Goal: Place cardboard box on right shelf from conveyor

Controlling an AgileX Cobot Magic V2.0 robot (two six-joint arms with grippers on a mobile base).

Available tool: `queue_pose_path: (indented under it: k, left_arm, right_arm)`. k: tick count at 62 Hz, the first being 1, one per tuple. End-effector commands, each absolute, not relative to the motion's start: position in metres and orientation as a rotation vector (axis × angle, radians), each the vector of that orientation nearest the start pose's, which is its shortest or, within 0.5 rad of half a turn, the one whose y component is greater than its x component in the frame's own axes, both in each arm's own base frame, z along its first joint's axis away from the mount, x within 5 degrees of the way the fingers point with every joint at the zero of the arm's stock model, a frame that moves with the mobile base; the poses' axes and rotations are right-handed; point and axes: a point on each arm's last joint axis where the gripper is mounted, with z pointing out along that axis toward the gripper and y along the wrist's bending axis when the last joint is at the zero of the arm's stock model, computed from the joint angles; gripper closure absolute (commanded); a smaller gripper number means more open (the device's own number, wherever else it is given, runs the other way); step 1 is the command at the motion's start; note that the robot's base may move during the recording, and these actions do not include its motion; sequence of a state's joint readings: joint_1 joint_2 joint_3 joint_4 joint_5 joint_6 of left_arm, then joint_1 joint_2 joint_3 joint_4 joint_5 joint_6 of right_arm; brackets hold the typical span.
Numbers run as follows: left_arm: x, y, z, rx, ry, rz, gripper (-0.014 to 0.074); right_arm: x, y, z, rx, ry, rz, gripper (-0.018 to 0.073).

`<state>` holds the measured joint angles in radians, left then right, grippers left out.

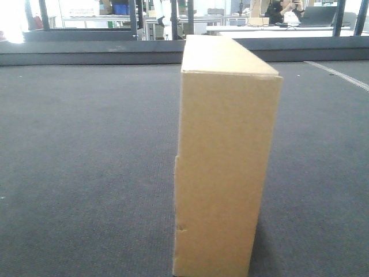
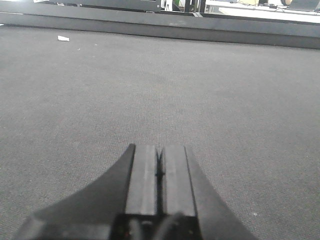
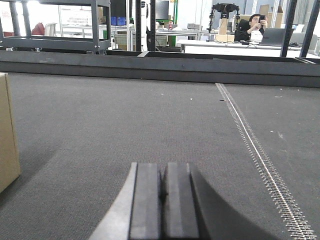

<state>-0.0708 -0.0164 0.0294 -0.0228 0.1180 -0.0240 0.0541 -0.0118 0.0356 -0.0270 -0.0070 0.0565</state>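
The cardboard box (image 1: 222,167) stands upright on a narrow edge in the middle of the front view, filling it from near the top down to the lower edge. One slim face is turned to the camera, with a faint stepped seam down its left side. It rests on the conveyor (image 1: 86,144), with dark belt open on both sides. In the right wrist view only a strip of the box shows, at the far left edge of the frame; the left wrist view does not show it at all.

The box looks light and fairly stiff, though its plain, smooth faces would probably slip under a weak hold and dent under a hard one. Standing tall on so narrow a base, it would likely topple from a sideways nudge. The safest hold seems to be across its slim width, on the two broad faces and high enough to keep it from swinging.

The left gripper (image 2: 160,150) sits low over bare belt, fingers pressed together and holding nothing. The right gripper (image 3: 162,167) is also pressed together and empty, well apart from the box. A stitched belt joint (image 3: 255,150) runs up the right of that frame. The right shelf cannot be made out in any view.
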Motion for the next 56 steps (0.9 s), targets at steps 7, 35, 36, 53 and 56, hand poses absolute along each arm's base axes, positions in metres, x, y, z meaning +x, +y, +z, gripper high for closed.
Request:
queue_pose_path:
  k: [7, 35, 36, 53, 56]
  left_arm:
    - [0.056, -0.004, 0.198, 0.014, 1.531, -0.094, 0.0713]
    - [0.056, -0.004, 0.198, 0.014, 1.531, -0.094, 0.0713]
    - [0.056, -0.004, 0.198, 0.014, 1.531, -0.094, 0.0713]
    - [0.056, -0.004, 0.198, 0.014, 1.531, -0.094, 0.0713]
    - [0.056, -0.004, 0.198, 0.014, 1.531, -0.094, 0.0713]
  right_arm:
    - [0.053, 0.003, 0.219, -0.031, 1.368, 0.057, 0.0505]
    - [0.052, 0.003, 0.222, -0.028, 1.335, 0.061, 0.0505]
    - [0.052, 0.003, 0.223, -0.023, 1.324, 0.066, 0.0505]
    - [0.052, 0.003, 0.261, 0.017, 1.569, 0.097, 0.0505]
    - [0.055, 0.003, 0.267, 0.023, 1.663, 0.101, 0.0505]
